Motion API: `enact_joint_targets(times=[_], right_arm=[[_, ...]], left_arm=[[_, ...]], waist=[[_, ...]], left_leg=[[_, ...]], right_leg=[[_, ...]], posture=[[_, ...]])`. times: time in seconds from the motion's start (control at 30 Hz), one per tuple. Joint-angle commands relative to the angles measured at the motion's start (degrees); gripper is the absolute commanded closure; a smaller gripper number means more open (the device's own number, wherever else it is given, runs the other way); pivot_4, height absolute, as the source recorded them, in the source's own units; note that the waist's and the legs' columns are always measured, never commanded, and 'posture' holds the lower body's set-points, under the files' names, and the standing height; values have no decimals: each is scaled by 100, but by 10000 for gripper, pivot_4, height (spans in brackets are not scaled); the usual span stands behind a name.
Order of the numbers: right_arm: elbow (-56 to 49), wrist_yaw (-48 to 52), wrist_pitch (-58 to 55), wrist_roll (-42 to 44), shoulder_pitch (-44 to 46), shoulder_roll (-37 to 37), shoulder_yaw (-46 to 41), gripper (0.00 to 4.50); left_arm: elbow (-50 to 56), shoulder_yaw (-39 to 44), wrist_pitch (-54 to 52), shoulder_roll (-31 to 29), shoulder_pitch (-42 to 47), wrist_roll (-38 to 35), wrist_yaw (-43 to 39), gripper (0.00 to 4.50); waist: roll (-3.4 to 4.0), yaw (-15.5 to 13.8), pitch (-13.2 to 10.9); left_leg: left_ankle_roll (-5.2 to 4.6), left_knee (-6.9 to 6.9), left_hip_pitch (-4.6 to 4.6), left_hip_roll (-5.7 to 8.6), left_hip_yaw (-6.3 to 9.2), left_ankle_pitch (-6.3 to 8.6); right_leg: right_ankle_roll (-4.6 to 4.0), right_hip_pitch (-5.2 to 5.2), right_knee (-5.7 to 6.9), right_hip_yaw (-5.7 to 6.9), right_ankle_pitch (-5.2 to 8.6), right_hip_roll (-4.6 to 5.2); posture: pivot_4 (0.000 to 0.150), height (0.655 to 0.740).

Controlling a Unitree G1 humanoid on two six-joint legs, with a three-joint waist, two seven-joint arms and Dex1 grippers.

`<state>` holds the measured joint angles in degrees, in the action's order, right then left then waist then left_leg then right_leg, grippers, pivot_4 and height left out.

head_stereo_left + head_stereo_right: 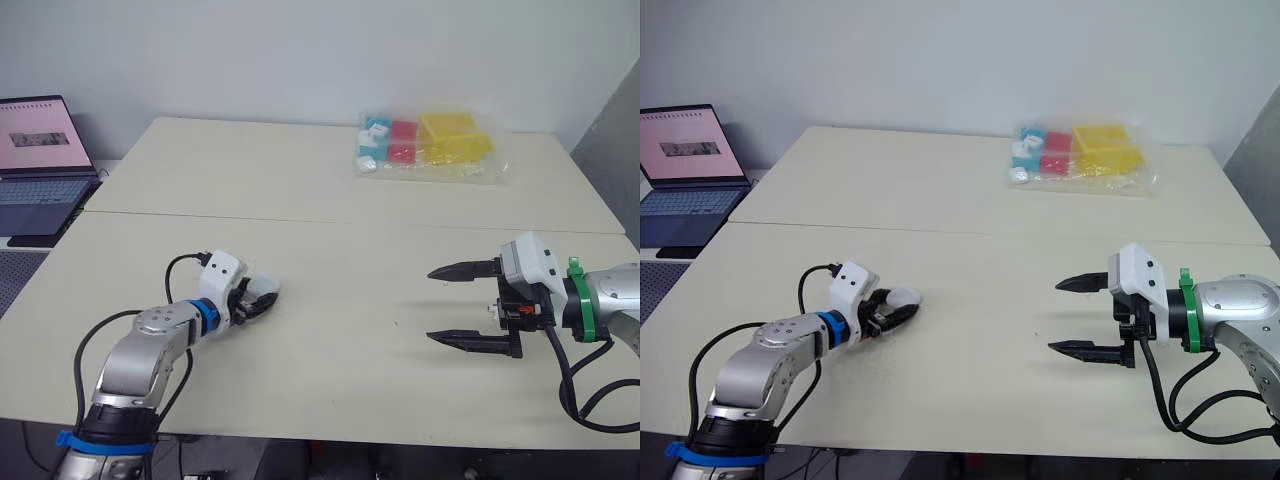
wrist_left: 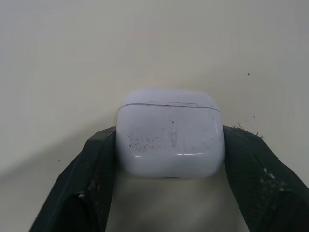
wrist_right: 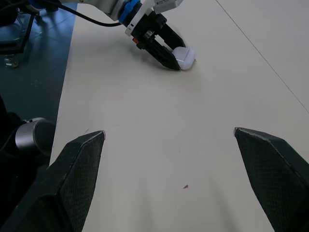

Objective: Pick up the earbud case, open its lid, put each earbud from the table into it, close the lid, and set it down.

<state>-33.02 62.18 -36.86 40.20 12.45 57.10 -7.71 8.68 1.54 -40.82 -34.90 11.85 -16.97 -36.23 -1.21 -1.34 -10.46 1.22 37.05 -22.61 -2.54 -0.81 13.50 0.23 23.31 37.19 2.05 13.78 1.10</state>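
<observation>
While the left eye view takes in the whole desk [image 1: 330,385], it sets the left end effector [image 1: 262,298] in the lower left of the frame. Its two black fingers are closed around the white earbud case [image 1: 266,289], which pokes out past them toward the centre. The right end effector [image 1: 431,305] sits at the lower right, well apart from the case. Its fingers are spread wide with nothing between them, and they point across at the left one. A laptop [image 1: 35,160] stands at the upper left edge, off the desk. A clear bag of coloured blocks [image 1: 425,145] lies on the far side of the desk, upper right of centre.

The right eye view gives the same layout.

The left wrist view adds what the head views cannot resolve. The lid seam runs across the case and the lid is shut, and dark scuff specks mark the case's face. One of the left fingers [image 2: 96,166] presses against each side of the case, touching it, and the lid end points away from the wrist.

The right wrist view looks between the right fingers [image 3: 79,164], which are far apart and empty. Beyond them the left end effector grips the case at its tip, low against the desk. I cannot tell whether the case rests on the surface or is just clear of it. Blue floor [image 3: 29,72] shows past the desk edge.
</observation>
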Motion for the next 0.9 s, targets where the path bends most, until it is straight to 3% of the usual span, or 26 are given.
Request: enact_joint_targets(times=[0.03, 0.2, 0.37, 0.5, 0.7, 0.9], right_arm=[[-115, -13, 77, 63, 48, 5, -132, 0], [-172, -187, 9, 85, -42, -17, -248, 0], [-431, -661, -440, 498, -338, -89, -576, 0], [-864, -1869, -1469, 1531, -717, -378, -978, 0], [-757, -3343, -2340, 3186, -656, -590, -1015, 0], [-409, -4784, -2509, 4710, -453, -595, -681, 0]], left_arm=[[-23, -353, -32, -152, -190, 29, -379, 17189], [-38, -532, 608, -436, -181, 8, -1126, 17189], [114, -653, 1664, -193, 92, -179, -1808, 17189], [354, -1026, 2408, 529, 542, -377, -2205, 17189], [-252, -1544, 4112, 893, 914, 233, -2661, 17189], [-925, -1666, 5541, 1286, 1212, 546, -2688, 17189]], waist=[[1, 3, 1], [2, 2, 1], [-1, -24, -1], [-6, -50, -2], [-3, 42, 1], [-4, 20, 0]], left_leg=[[0, -1, 0, 0, -1, 0], [0, -5, -4, -1, -5, 1], [1, 0, -25, 3, 1, 1], [0, 8, -33, 2, 6, 0], [0, 4, -20, 14, -10, 0], [-1, 9, -24, 9, 2, 0]], right_leg=[[0, 0, -1, -1, 0, 0], [-1, 4, -9, -3, 1, 1], [-1, 14, -12, 5, 1, 7], [2, 15, -7, 8, -2, 6], [0, 13, -3, -9, -4, -10], [-14, 14, -3, -2, -12, -34]], posture=[[1500, 7359], [1500, 7359], [1500, 7359], [1500, 7359], [1500, 7359], [1500, 7359]])
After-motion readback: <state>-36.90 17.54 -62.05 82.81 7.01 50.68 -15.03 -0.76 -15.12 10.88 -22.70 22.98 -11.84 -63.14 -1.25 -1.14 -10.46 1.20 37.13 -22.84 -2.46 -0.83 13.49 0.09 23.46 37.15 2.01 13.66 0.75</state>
